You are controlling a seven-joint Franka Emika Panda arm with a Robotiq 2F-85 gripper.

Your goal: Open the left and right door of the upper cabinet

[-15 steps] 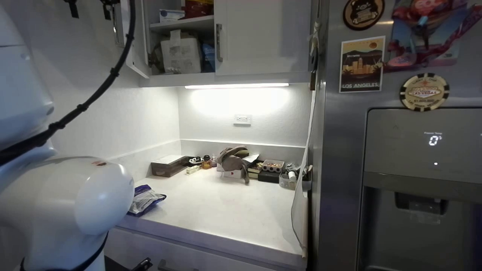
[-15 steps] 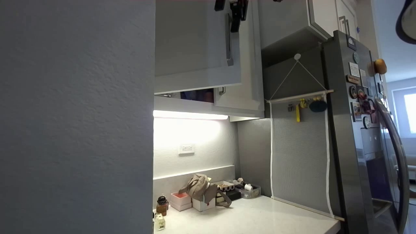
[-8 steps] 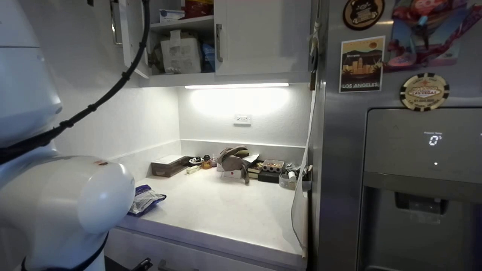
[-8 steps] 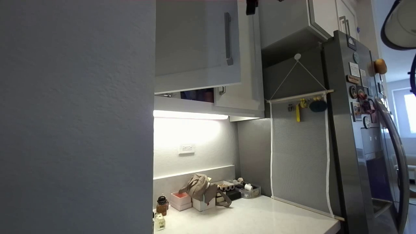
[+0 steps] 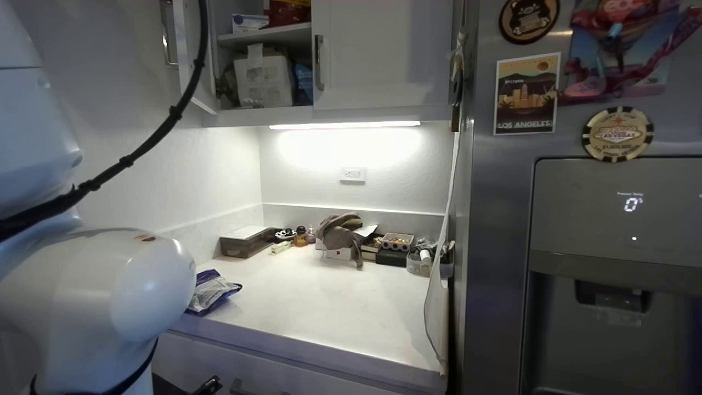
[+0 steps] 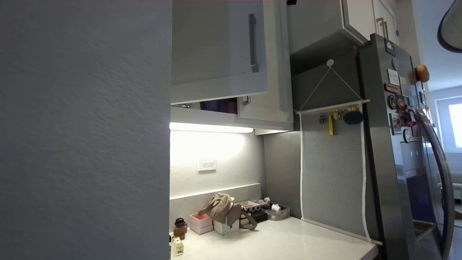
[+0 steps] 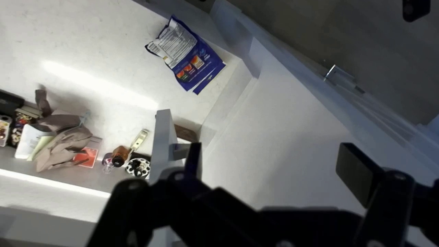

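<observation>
The upper cabinet (image 5: 258, 116) shows shelves with boxes and packets on its left side. Its left door (image 6: 216, 50) is swung out toward the side wall, and its bar handle (image 6: 252, 43) shows. The right door (image 5: 384, 55) lies flat against the cabinet front, with a vertical handle (image 5: 319, 63). In the wrist view my gripper (image 7: 270, 147) stands wide with nothing between its fingers. Its left finger overlaps the left door's handle (image 7: 179, 151), beside the door's edge (image 7: 163, 137); whether they touch I cannot tell. Only a black gripper tip shows at the top of an exterior view.
A side wall (image 7: 274, 137) runs close by the gripper. Below are the counter (image 5: 323, 296), a blue packet (image 5: 214, 293), and a brown bag (image 5: 337, 236) among small boxes. A steel fridge (image 5: 493, 219) stands to the right of the cabinet.
My gripper has risen almost out of both exterior views, moving off the left door's handle there. The arm and its cable swung right, then partly back. Both doors look unmoved.
</observation>
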